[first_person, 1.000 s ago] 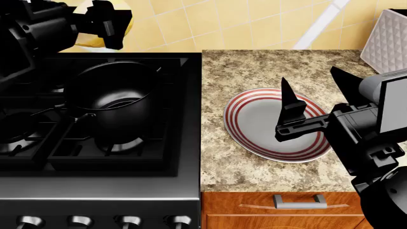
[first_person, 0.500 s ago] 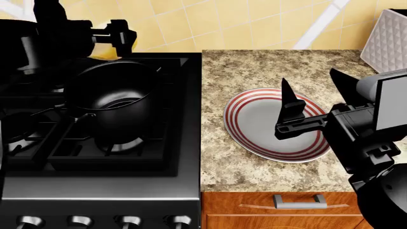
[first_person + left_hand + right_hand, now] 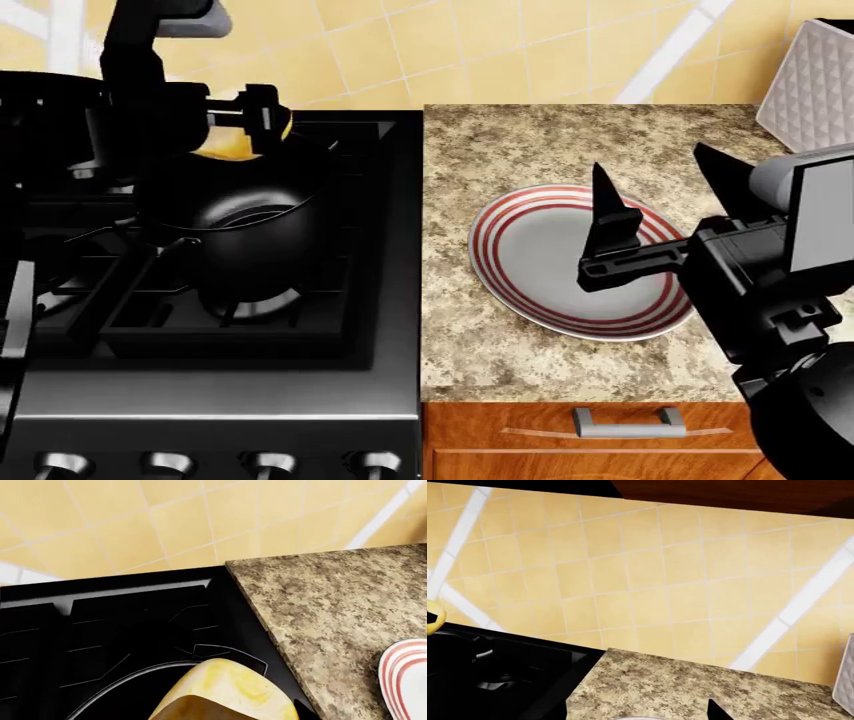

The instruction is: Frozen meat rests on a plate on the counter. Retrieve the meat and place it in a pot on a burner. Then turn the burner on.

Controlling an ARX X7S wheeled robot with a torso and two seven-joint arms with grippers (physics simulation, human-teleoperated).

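Note:
The pale yellow meat (image 3: pixel 230 146) hangs just above the back rim of the dark pot (image 3: pixel 254 225), with my left gripper (image 3: pixel 256 116) shut on it. That pot stands on a burner of the black stove (image 3: pixel 200 390). In the left wrist view the meat (image 3: pixel 230 692) fills the space between the jaws, with the pot rim (image 3: pixel 110 695) below it. The ringed plate (image 3: pixel 534 290) lies bare on the granite counter (image 3: pixel 534 140). My right gripper (image 3: pixel 657 185) hovers open over the plate; both fingertips show above the counter (image 3: pixel 694 680).
Silver stove knobs (image 3: pixel 167 465) line the stove's front edge. A white quilted appliance (image 3: pixel 807 85) stands at the counter's back right. A drawer with a silver handle (image 3: pixel 630 423) sits under the counter. A yellow tiled wall (image 3: pixel 507 50) runs behind.
My left gripper has come down and toward me with the meat, from high against the wall to just over the pot. The right arm and the plate have not moved.

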